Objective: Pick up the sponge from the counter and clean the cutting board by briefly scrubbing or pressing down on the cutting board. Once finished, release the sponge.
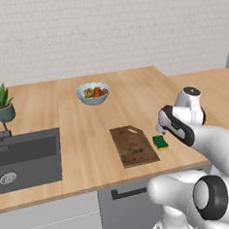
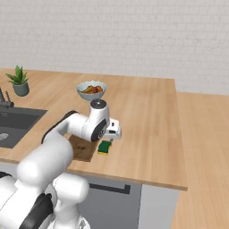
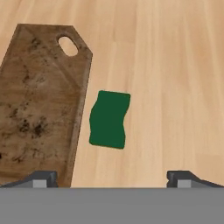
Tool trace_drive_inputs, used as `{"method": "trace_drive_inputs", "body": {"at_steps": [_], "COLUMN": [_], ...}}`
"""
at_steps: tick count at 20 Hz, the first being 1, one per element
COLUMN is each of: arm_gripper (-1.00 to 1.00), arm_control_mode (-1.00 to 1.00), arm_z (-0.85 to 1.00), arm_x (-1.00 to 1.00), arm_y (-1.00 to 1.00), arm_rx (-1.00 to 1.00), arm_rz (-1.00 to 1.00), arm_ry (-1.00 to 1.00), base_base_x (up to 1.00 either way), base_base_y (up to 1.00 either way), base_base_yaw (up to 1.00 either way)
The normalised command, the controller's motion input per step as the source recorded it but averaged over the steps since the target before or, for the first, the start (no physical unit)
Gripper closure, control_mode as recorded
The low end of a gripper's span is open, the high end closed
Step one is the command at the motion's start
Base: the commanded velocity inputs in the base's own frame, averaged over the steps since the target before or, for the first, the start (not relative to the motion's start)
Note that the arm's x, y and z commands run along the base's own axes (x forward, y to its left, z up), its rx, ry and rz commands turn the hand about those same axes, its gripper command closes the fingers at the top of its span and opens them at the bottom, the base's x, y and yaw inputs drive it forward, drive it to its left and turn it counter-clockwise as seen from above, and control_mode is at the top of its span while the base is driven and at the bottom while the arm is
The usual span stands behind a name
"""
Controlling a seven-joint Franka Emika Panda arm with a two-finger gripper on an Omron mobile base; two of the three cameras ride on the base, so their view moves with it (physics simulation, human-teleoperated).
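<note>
My pincer (image 3: 111, 177) hangs above the tabletop (image 3: 175, 65), its two tips (image 3: 43, 178) spread wide apart and holding nothing. The sponge (image 3: 109, 119), green face up, lies flat on the tabletop directly below and between my tips, untouched. The cutting board (image 3: 39, 100) lies just beside the sponge, on its left in the hand view, with its light slot (image 3: 68, 45) at the end farthest from my pincer.

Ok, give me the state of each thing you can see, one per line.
sponge: flat on the counter, green side up, beside the board, not held.
cutting board: flat, stained.
gripper: open, above the sponge.
bowl: upright, holds fruit.
plant: upright.
</note>
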Motion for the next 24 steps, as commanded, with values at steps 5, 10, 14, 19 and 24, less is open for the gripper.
{"method": "trace_drive_inputs", "body": {"at_steps": [5, 10, 14, 19, 24], "arm_gripper": [-1.00, -1.00, -1.00, -1.00, -1.00], "arm_control_mode": [-1.00, -1.00, -1.00, -1.00, -1.00], "arm_z": [-0.37, -0.38, -0.23, -0.13, -0.17], "arm_x": [0.01, 0.00, 0.03, 0.07, 0.10], "arm_y": [0.07, 0.20, 0.07, 0.00, 0.00], "arm_rx": [-0.03, -0.05, -0.01, 0.00, 0.00], "arm_rz": [0.00, 0.00, 0.00, 0.00, 0.00], "arm_ry": [0.00, 0.00, 0.00, 0.00, 0.00], "base_base_x": [0.00, 0.00, 0.00, 0.00, 0.00], "base_base_y": [0.00, 0.00, 0.00, 0.00, 0.00], "base_base_yaw": [0.00, 0.00, 0.00, 0.00, 0.00]}}
